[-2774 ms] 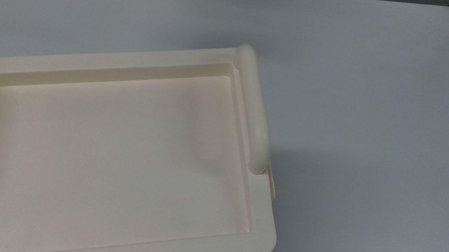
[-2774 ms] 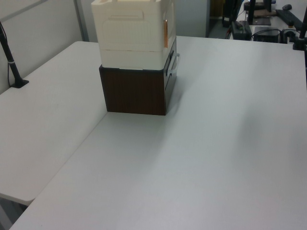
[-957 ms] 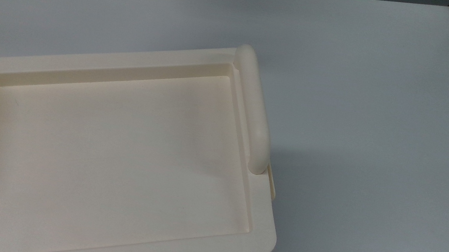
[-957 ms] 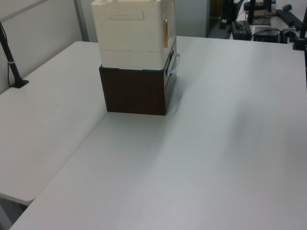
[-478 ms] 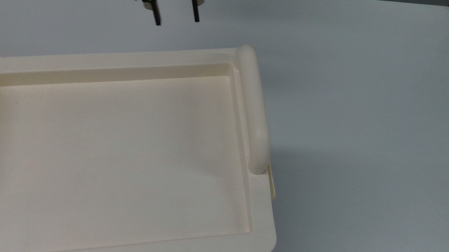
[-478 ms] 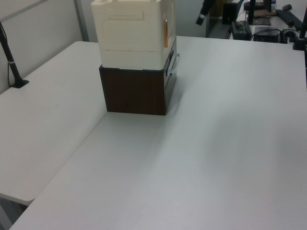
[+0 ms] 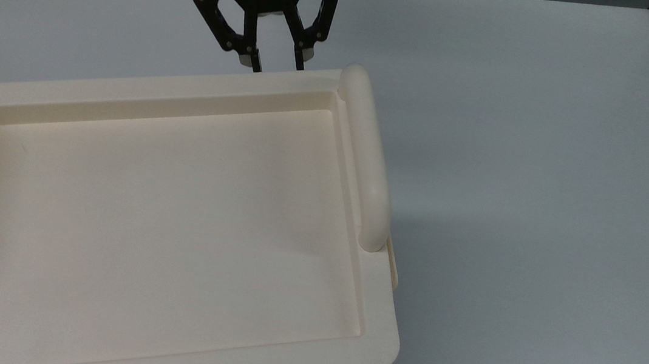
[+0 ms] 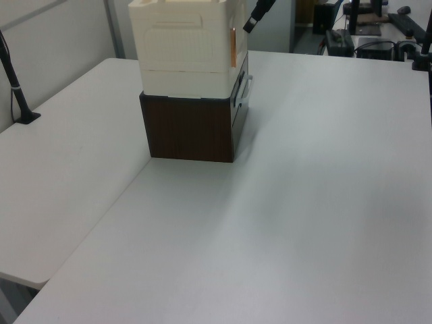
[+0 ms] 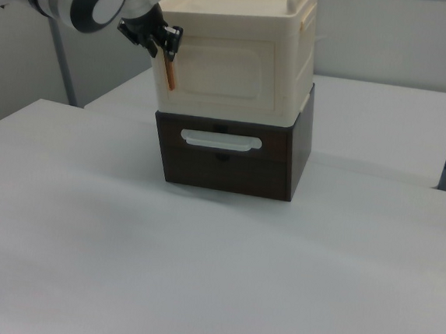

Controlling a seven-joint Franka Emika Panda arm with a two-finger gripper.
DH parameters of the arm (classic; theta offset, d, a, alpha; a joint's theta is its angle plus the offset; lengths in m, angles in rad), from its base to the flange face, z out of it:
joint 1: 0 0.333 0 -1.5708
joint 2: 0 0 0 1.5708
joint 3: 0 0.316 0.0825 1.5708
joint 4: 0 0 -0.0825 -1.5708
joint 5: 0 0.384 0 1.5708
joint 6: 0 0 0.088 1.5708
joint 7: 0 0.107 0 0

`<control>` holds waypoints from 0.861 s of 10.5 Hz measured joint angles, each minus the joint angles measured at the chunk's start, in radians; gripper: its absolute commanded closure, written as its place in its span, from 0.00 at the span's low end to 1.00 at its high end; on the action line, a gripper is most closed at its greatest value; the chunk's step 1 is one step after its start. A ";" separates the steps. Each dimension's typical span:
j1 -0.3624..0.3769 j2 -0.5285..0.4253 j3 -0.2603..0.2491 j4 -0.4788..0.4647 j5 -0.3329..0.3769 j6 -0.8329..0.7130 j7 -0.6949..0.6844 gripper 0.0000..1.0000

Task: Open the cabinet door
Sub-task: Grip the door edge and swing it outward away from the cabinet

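Table [image 8: 304, 202] white, matte, under cabinet [image 8: 189, 88]

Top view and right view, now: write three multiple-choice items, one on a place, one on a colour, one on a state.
1. In the top view, the gripper is:
A over the tray's centre
B by the cream cabinet's upper edge
C at the table's right end

2. The base under the cabinet is:
A dark brown
B blue
C red

3. The cabinet door is:
A swung wide
B removed
C shut

Answers:
B, its fingertips sit beside the upper rim.
A, the right view shows dark brown wood.
C, the panel lies flush with the front.
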 measured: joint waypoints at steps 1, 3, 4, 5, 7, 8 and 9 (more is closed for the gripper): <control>0.005 0.013 0.000 0.000 0.000 0.034 0.003 0.61; 0.026 0.046 0.001 0.001 0.000 0.112 0.019 0.69; 0.034 0.056 0.001 0.002 -0.001 0.133 0.020 0.81; 0.035 0.057 -0.001 0.001 -0.003 0.135 0.020 1.00; 0.035 0.058 -0.003 0.001 -0.003 0.135 0.020 1.00; 0.036 0.058 -0.002 0.002 -0.004 0.135 0.020 1.00; 0.035 0.059 -0.003 0.003 -0.004 0.135 0.020 1.00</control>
